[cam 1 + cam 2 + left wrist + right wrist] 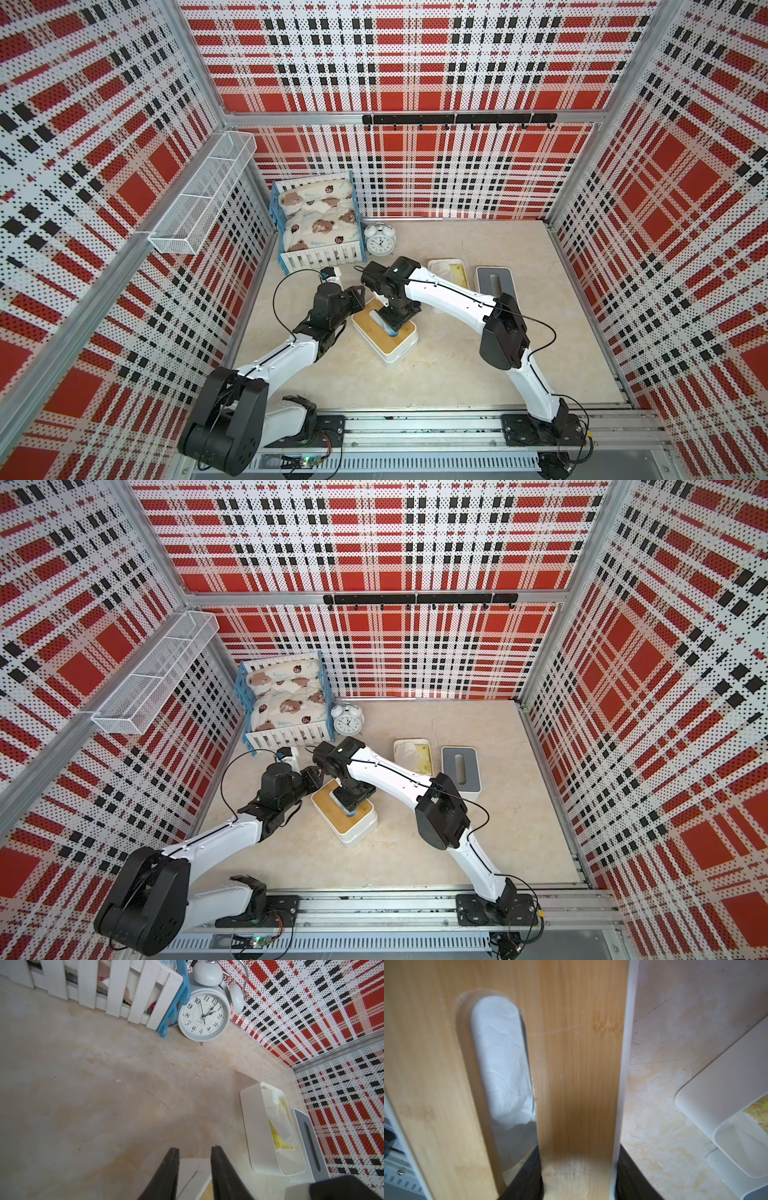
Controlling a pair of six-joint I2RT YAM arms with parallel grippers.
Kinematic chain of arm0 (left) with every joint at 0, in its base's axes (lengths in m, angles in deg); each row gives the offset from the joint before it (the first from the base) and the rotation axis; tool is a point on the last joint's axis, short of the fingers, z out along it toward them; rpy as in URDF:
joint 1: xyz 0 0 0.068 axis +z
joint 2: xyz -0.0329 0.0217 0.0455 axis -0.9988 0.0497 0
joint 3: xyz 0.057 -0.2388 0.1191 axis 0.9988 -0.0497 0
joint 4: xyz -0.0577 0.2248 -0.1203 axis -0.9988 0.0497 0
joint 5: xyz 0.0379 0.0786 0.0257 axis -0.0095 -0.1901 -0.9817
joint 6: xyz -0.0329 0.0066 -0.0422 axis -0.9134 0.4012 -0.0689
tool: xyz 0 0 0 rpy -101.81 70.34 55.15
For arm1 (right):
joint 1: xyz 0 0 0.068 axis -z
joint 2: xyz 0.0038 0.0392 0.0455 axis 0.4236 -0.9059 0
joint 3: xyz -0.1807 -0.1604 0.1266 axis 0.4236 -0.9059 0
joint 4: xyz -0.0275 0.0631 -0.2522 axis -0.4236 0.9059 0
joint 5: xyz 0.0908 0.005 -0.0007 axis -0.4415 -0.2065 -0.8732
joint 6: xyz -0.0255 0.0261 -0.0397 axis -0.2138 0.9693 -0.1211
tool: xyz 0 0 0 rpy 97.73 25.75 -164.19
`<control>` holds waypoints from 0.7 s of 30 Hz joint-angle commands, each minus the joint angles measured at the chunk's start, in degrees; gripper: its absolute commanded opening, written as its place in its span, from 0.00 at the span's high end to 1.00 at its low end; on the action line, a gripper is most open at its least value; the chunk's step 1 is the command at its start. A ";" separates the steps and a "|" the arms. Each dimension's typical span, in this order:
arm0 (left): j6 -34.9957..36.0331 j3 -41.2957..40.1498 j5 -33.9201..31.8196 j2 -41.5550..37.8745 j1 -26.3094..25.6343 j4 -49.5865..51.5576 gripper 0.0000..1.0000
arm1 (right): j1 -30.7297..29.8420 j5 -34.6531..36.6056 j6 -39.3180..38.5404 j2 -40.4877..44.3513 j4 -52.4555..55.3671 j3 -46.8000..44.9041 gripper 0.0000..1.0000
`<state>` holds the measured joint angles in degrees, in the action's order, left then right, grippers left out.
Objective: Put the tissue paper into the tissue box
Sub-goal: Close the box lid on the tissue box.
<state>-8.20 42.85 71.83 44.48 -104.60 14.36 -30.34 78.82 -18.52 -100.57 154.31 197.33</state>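
Note:
The tissue box (395, 357) is white with a bamboo lid (372, 334) and sits mid-table in both top views. White tissue paper (500, 1059) shows through the lid's slot. My right gripper (579, 1149) comes down from above and is shut on the lid, with one finger in the slot and the other outside the white wall. My left gripper (195, 1150) is at the box's far corner (193, 1169), its fingers part open just short of the white wall. The top views show this gripper (360, 293) beside the box's left end.
A second, open white box (449, 272) holding a yellow-printed tissue pack stands behind, right of the box. A grey slotted lid (494, 282) lies beside it. An alarm clock (379, 241) and a doll bed (318, 224) stand at the back left. A wire basket (203, 195) hangs on the left wall.

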 commanded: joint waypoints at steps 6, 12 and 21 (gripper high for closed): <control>3.25 1.86 -3.46 1.28 -0.79 2.66 0.70 | 1.17 1.06 0.45 1.13 0.75 -3.57 0.69; 3.57 2.22 -4.28 1.42 -0.74 2.86 0.71 | 1.33 1.39 0.37 4.66 1.68 -1.91 0.69; 3.59 3.19 -4.71 0.86 -0.83 3.54 0.71 | 2.77 -0.48 -0.34 2.84 -2.08 -3.60 0.70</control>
<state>-5.97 44.40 68.27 45.75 -105.19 17.15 -28.74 78.47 -18.58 -98.82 153.89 194.36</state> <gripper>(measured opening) 0.291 0.491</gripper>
